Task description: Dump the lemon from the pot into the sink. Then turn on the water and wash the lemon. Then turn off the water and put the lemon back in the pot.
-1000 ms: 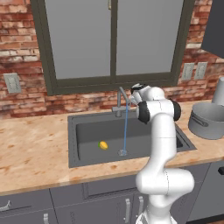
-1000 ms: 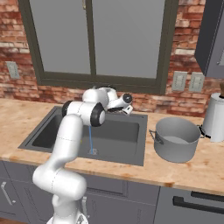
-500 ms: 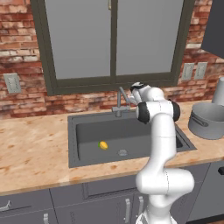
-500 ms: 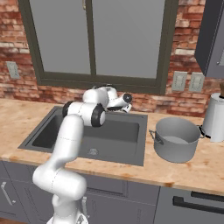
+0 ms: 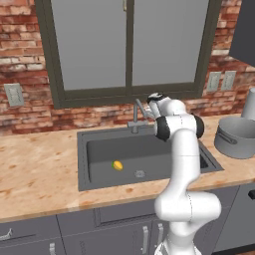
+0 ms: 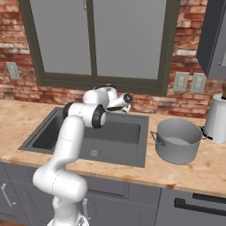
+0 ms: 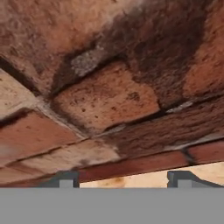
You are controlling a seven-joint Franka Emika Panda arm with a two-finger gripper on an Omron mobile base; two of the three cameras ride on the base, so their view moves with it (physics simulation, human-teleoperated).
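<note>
The lemon (image 5: pixel 117 165) lies left of centre on the sink (image 5: pixel 99 149) floor, apart from the walls, the drain (image 5: pixel 140 174) just right of it; the pot (image 6: pixel 178 140) stands at centre right on the counter (image 6: pixel 207 170); farthest back, the gripper (image 7: pixel 124 178) hangs with both tips parted on nothing, facing the brick wall (image 7: pixel 109 96) by the tap (image 5: pixel 136 115).

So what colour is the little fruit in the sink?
Yellow. The lemon shows best in the left base view.
</note>
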